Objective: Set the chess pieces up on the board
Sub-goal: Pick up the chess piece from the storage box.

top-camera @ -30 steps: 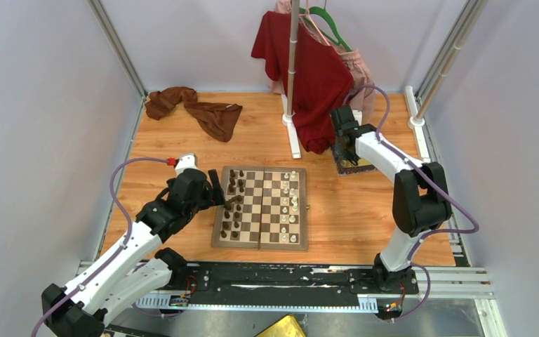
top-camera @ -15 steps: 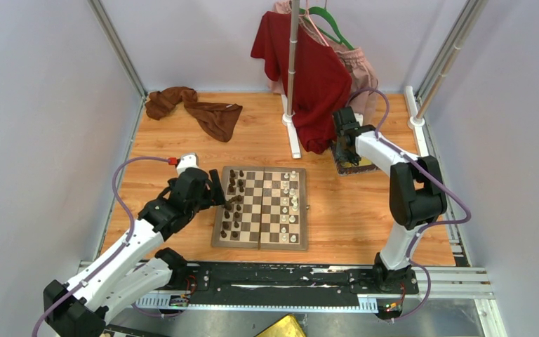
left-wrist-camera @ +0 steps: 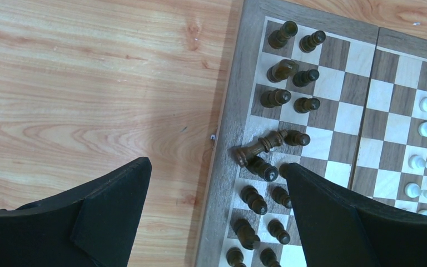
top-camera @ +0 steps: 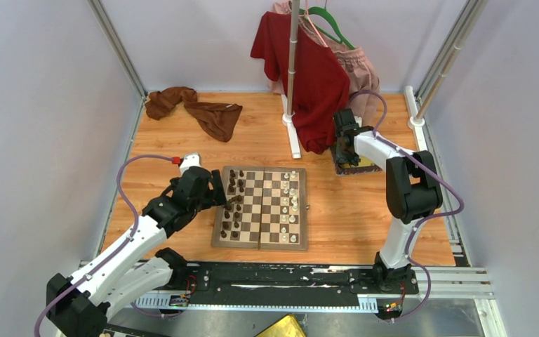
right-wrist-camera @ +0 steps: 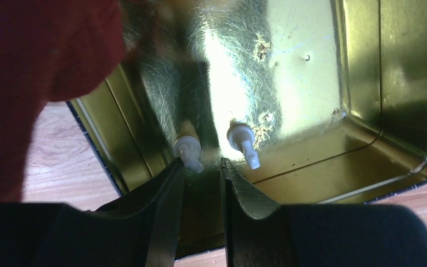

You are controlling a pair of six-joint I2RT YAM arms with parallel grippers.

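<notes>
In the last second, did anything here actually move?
The right arm folded its elbow inward, toward the board; its jaws moved down into the gold tin by two white pieces, gripping nothing. The left arm barely shifted, jaws open beside the board. Nothing on the board moved.

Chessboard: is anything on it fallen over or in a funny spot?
Yes. One dark brown piece lies on its side at the board's left edge, partly over the brown border, while nearby dark pieces stand upright. Two white pieces are off the board, in the gold tin.
</notes>
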